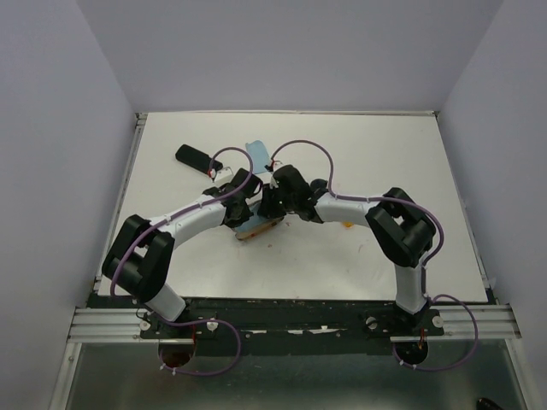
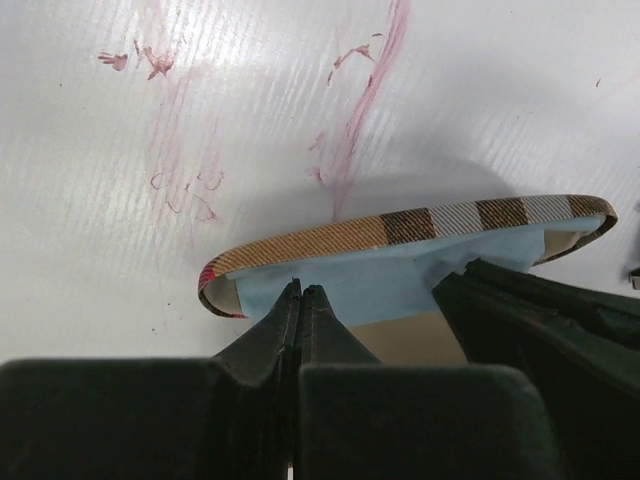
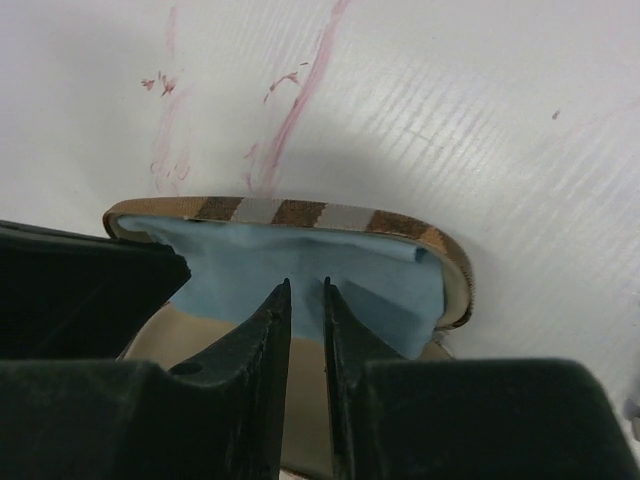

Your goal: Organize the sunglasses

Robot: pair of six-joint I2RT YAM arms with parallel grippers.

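We hover over the open tan-and-black plaid case (image 2: 400, 228), lying crosswise beneath both arms — left gripper (image 2: 302, 288) pressed together, right gripper (image 3: 306, 282) barely parted.

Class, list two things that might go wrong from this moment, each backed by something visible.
The left gripper and right gripper crowd the same plaid case, so they may collide. The blue cloth lies crumpled inside the case; a closing gripper could snag it and drag it out.
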